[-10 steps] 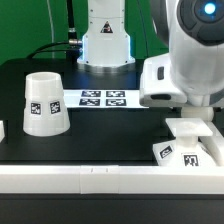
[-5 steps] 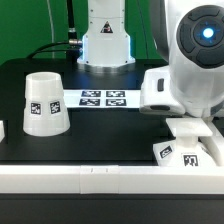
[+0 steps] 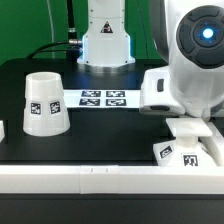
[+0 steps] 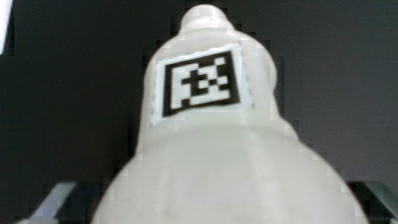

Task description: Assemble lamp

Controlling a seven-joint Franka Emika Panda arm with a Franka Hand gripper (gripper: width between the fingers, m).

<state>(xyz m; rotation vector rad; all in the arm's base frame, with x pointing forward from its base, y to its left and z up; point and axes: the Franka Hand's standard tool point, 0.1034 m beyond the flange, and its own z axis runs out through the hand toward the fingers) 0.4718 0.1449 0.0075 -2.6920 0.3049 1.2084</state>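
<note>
Mostly, the bulb fills the wrist view, clasped by the hand, fingertips barely showing.

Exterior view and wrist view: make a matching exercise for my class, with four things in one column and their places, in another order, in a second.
Things:
1 shade
2 marker board
3 base
4 bulb

Places:
A close up, filling the wrist view
B exterior view's left, standing upright
C exterior view's right, near the front edge
D lying flat, centre of the exterior view

Pairs: 1-B, 2-D, 3-C, 4-A
</note>
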